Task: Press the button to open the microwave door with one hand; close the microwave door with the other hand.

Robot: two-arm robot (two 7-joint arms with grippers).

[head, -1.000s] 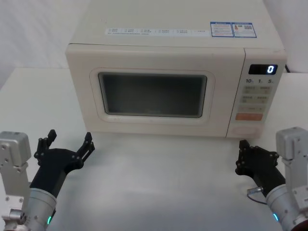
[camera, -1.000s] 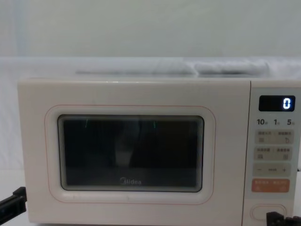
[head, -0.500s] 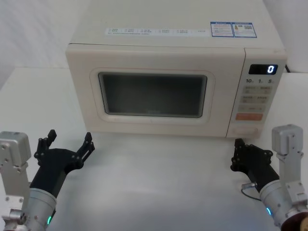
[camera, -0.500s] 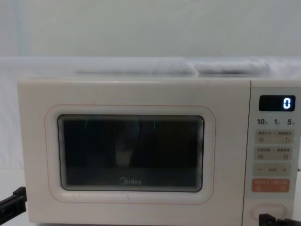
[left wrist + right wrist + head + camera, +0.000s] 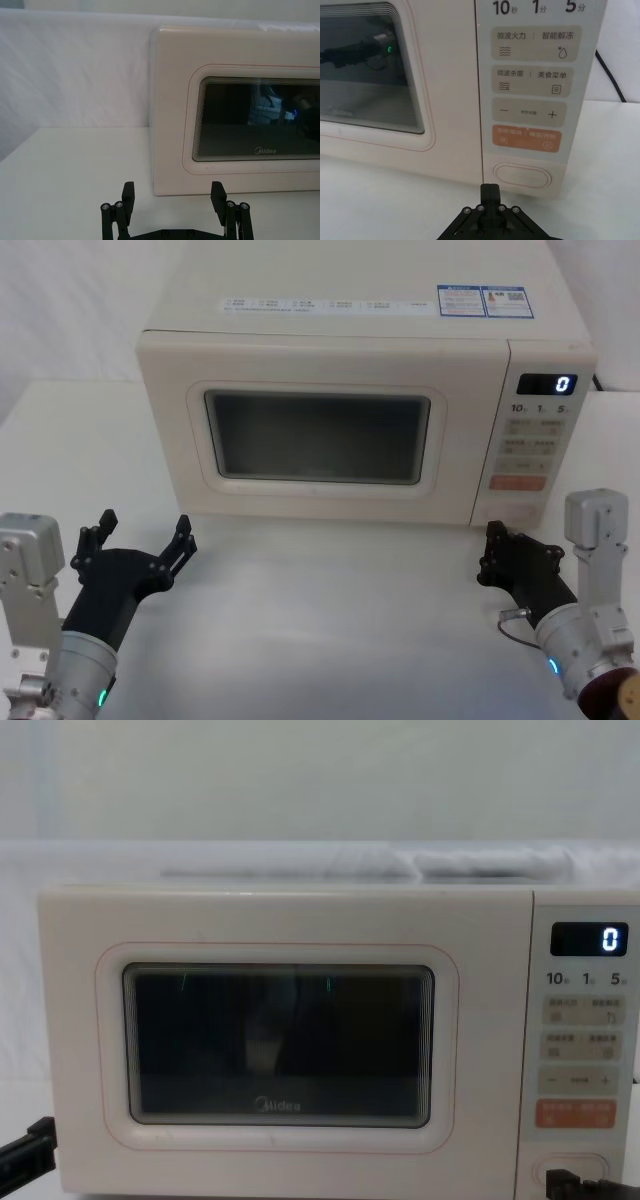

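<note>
The microwave (image 5: pixel 350 390) is seen standing square on the white worktop (image 5: pixel 330 620), facing the robot, its display reading 0. The microwave door (image 5: pixel 320 435) is shut flush with the cream front, the dark window and Midea logo being plain in the chest view. The opening step is judged to be in hand and not yet done. The right claw (image 5: pixel 500 558) is held low in front of the control panel (image 5: pixel 530 445), just short of its bottom corner; in the right wrist view its fingers are drawn together to a single narrow tip (image 5: pixel 490 192), aimed at the oval release button (image 5: pixel 522 176) below the orange key, near it but with a gap between. The left claw (image 5: pixel 140 535) is parked over the worktop in front of the oven's left corner, fingers spread wide, well clear of the door. The next move is judged to call for a short, straight push forward and slightly to the button's centre, so that the closed tip lands on the oval and not on the orange key above or the panel edge. The door should then be expected to swing out toward the left claw, which is placed to swing it wider open.
</note>
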